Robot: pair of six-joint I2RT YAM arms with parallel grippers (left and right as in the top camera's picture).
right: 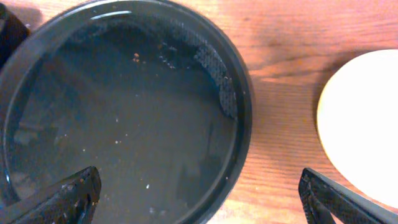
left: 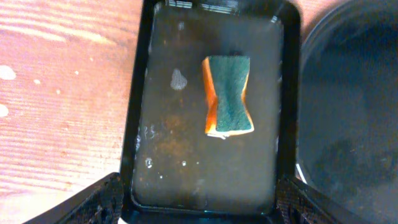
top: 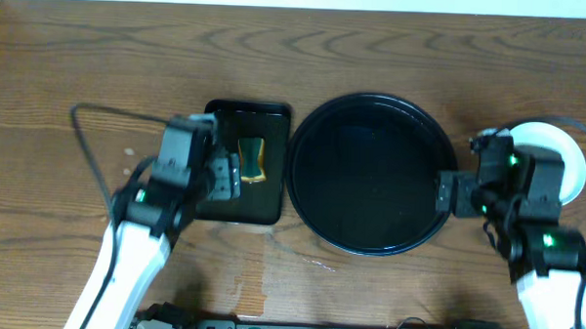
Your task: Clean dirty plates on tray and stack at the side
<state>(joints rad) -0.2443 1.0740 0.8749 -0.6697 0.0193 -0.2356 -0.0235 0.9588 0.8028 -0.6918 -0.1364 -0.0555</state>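
Plates beside the tray, both jaws wide open.
The plates (top: 556, 146) lie on the table (top: 61, 98) just right of the tray (top: 366, 177), partly under the right arm; only a pale top one shows, so the no. of plates I cannot tell. Tray floor is glossy black w/ small specks. Right jaws hang spread wide over the tray's right edge, gripping nothing. Left jaws, also spread wide w/ nothing between, hang over the small rectangular tray (left: 168, 162) w/ the sponge (left: 229, 93).

Table layout, seen from overhead
Round tray (top: 371, 177) at ctr; small rect tray (top: 262, 207) just beside at 9 o'clock w/ sponge (top: 251, 159) in it; plates (top: 570, 160) at 3 o'clock.
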